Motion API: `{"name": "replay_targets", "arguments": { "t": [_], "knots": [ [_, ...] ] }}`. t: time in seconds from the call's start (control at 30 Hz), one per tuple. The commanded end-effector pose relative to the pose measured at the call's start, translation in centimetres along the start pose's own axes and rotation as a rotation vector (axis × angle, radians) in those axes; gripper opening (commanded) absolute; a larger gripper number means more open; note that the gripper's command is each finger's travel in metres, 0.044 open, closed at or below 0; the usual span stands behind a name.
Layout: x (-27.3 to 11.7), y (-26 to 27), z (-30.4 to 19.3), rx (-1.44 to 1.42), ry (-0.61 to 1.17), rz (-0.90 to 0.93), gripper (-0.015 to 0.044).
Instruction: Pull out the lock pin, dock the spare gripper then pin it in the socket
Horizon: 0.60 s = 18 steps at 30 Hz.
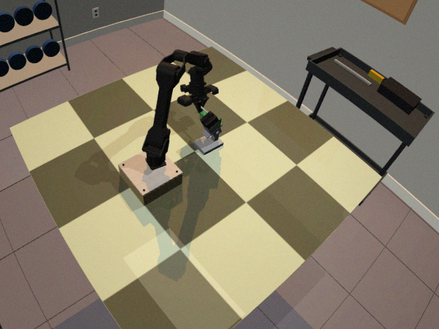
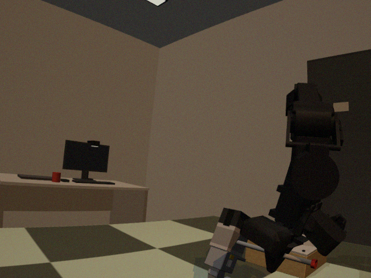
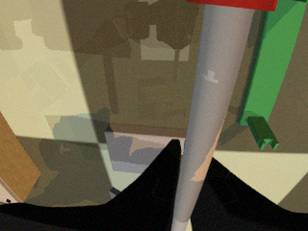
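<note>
My gripper [image 1: 200,107] [image 3: 181,146] is shut on the grey lock pin [image 1: 204,110] [image 2: 250,245] [image 3: 218,72]. The pin's red head [image 2: 313,263] [image 3: 236,4] sticks out on the side away from the mount. Its other end comes up to the side of the block on the mount; whether it is in a hole I cannot tell. The mount's grey base plate [image 1: 207,146] [image 3: 140,151] stands on the mat beside the arm. The mount's dark head is at its top, tilted, with green parts [image 1: 203,113] [image 3: 276,63] beside it. The socket's opening is hidden.
The arm's wooden base box [image 1: 134,166] [image 2: 258,255] [image 3: 16,166] stands close to the mount. A dark cart [image 1: 361,93] stands by the wall, a shelf rack [image 1: 31,31] at the back left. A desk [image 2: 128,186] with a monitor [image 2: 86,157] is far off.
</note>
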<state>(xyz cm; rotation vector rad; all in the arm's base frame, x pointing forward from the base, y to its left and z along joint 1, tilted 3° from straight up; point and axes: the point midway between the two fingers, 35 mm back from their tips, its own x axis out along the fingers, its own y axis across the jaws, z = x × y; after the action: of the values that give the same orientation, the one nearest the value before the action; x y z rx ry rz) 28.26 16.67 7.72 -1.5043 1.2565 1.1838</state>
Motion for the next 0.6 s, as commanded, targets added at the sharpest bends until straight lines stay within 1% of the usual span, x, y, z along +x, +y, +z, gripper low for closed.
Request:
{"name": "replay_targets", "arguments": {
  "t": [0.0,0.17,0.37,0.57],
  "knots": [
    [-0.3,0.7,-0.1,0.010,-0.008,-0.007,0.0000],
    [1.0,0.6,0.3,0.011,-0.009,-0.004,0.0000],
    [4.2,0.6,1.1,0.011,-0.011,0.003,0.0000],
    [4.8,0.6,1.3,0.012,-0.011,0.004,0.0000]
  ]
}}
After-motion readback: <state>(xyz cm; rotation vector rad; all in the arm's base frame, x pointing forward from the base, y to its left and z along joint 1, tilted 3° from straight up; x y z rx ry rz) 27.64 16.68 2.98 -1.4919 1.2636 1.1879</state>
